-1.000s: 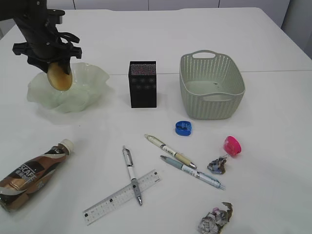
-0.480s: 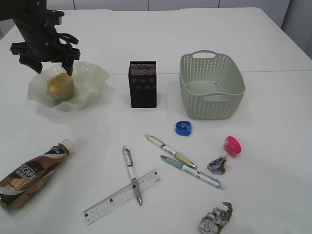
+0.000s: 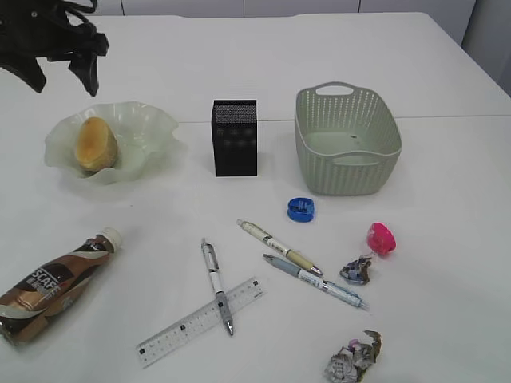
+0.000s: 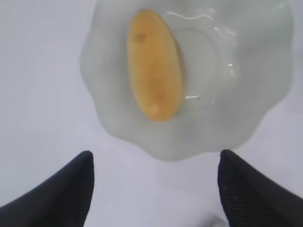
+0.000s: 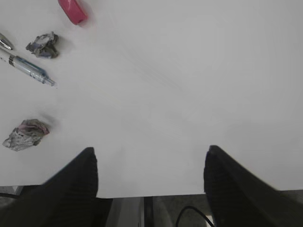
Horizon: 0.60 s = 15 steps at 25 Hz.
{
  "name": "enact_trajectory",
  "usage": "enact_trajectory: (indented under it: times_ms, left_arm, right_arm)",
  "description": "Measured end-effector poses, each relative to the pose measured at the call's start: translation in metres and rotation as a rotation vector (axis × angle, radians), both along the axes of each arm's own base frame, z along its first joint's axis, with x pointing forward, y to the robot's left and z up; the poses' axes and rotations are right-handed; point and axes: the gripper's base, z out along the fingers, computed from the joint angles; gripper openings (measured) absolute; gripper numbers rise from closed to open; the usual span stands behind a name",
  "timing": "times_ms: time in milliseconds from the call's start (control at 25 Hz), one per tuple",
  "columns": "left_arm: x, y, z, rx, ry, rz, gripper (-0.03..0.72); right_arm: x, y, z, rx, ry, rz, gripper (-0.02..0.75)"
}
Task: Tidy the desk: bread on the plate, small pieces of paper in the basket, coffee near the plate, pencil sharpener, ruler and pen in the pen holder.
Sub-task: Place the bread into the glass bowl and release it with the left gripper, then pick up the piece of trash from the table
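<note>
The white bench (image 3: 263, 72) carries everything; the grey-green perforated basket (image 3: 346, 140) stands right of centre with nothing seen inside it; the wavy pale green plate (image 3: 140, 136) sits at the left with the golden bread (image 3: 94, 144) lying in it, and the left wrist view looks straight down on that bread (image 4: 155, 64) resting left of the plate's (image 4: 236, 94) middle; the coffee (image 3: 54, 286) lies on its side near the front left edge, well apart from the plate, its white cap pointing toward the middle; the black mesh pen holder (image 3: 235, 137) stands upright between plate and basket; the left claw (image 3: 57, 57) hangs above and behind the plate, its jaws spread wide and holding nothing; the right claw (image 5: 150, 172) is also parted wide over bare bench near the front edge, gripping nothing; the clear ruler (image 3: 200, 321) lies flat at the front with a silver pen (image 3: 216, 286) crossing over it; a cream pen (image 3: 279, 246) and a blue-grey pen (image 3: 316, 282) lie side by side just to the right; a blue pencil sharpener (image 3: 300, 209) sits in front of the basket, a pink one (image 3: 381, 238) further right; one crumpled scrap of paper (image 3: 357, 270) lies just below the pink sharpener, another scrap (image 3: 354, 358) at the front edge.
</note>
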Motion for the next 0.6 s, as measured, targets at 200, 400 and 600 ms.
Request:
enact_trajectory:
  times_ms: [200, 400, 600]
  left_arm:
    - [-0.019, -0.024, 0.030, -0.194, -0.010, -0.056, 0.585]
    - [-0.048, -0.040, 0.069, -0.191, -0.084, -0.138, 0.585]
    - [-0.106, -0.025, 0.099, -0.170, -0.103, -0.150, 0.585]
  right_arm:
    - [-0.002, 0.000, 0.000, 0.002, 0.020, -0.001, 0.513]
    - [-0.002, 0.002, -0.001, 0.024, 0.025, -0.003, 0.513]
    - [-0.003, 0.011, -0.001, 0.122, 0.034, -0.011, 0.513]
